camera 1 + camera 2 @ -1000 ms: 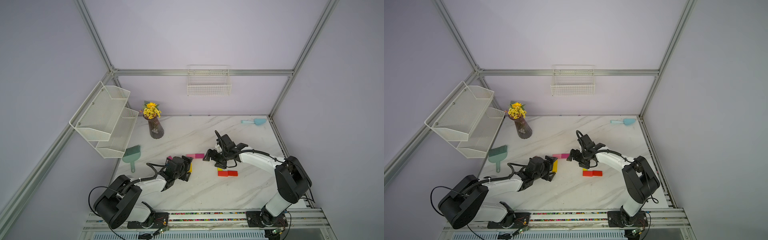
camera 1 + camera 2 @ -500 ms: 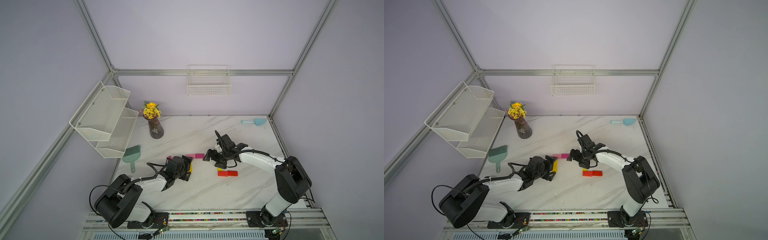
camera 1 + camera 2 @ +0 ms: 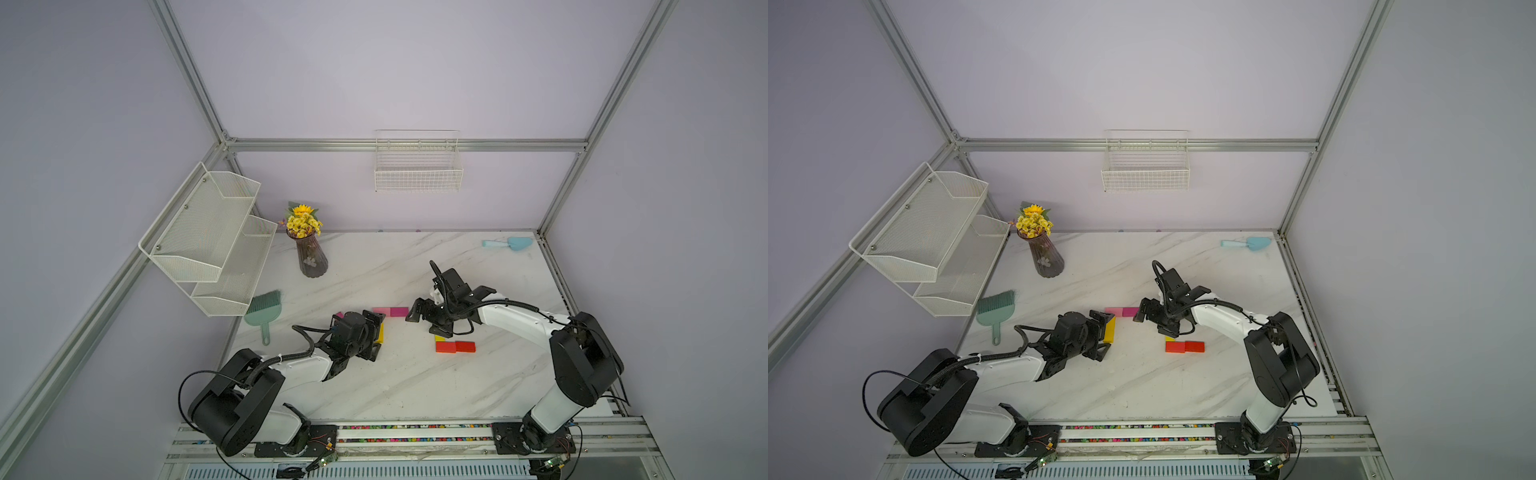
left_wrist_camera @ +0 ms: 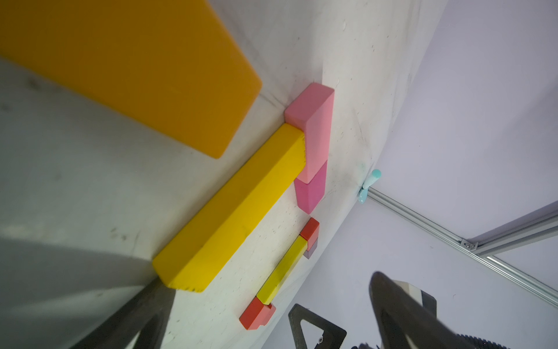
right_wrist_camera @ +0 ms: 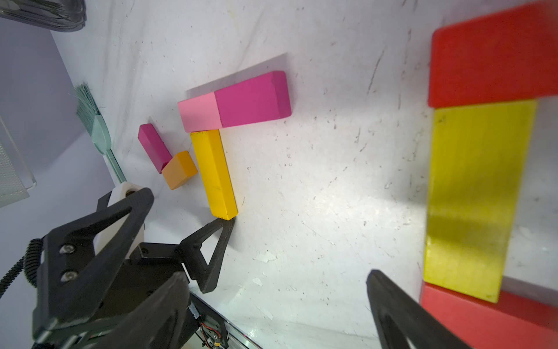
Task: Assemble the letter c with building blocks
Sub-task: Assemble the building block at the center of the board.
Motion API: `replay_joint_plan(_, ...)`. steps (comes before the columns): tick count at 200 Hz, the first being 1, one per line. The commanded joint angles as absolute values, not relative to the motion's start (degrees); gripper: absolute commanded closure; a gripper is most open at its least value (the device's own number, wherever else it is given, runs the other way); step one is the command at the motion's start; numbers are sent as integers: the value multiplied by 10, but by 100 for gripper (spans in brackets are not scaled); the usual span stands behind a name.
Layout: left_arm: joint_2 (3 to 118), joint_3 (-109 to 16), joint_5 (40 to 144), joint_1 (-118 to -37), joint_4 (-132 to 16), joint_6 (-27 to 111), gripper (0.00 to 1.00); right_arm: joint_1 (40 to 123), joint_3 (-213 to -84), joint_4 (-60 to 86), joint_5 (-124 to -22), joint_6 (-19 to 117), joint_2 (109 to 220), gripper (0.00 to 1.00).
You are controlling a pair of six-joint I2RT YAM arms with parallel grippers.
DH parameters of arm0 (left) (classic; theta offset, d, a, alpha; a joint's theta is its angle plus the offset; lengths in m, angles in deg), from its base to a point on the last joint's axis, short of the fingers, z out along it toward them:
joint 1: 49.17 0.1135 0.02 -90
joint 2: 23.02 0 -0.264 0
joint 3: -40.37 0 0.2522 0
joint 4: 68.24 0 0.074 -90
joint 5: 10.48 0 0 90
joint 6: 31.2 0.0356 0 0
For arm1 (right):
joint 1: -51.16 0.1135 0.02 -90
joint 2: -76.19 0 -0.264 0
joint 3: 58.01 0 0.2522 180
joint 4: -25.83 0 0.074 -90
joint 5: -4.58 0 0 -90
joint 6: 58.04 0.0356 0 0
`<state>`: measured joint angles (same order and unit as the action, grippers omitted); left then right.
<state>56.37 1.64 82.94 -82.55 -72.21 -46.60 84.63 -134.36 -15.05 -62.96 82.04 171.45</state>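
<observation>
Both top views: parked high at the front, looking down on the whole table (image 3: 415, 386), near-identical framing. Left wrist: way down low, close up, aimed along the pink blocks (image 4: 315, 136). Right wrist: also close, sharing those same pink blocks (image 5: 241, 105).

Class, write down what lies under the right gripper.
A long yellow block lies flat beneath the open right gripper, with red blocks at both ends. In both top views the gripper covers most of it.

Almost nothing differs — the left arm (image 3: 299, 368) may have shifted a hair at its elbow joint; no other change shows over the last second.
</observation>
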Motion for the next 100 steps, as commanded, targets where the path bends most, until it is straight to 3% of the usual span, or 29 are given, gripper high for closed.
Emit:
replay_joint_plan(1,538,5,841,-821,-715,-455,0,844,-1361,-160,-624,812,1715,6)
replay_joint_plan(57,444,-25,855,-809,-569,-394,0,848,-1358,-121,-601,828,1719,7)
replay_joint_plan(100,397,-83,904,-731,-386,-260,0,882,-1327,-54,-620,886,1714,8)
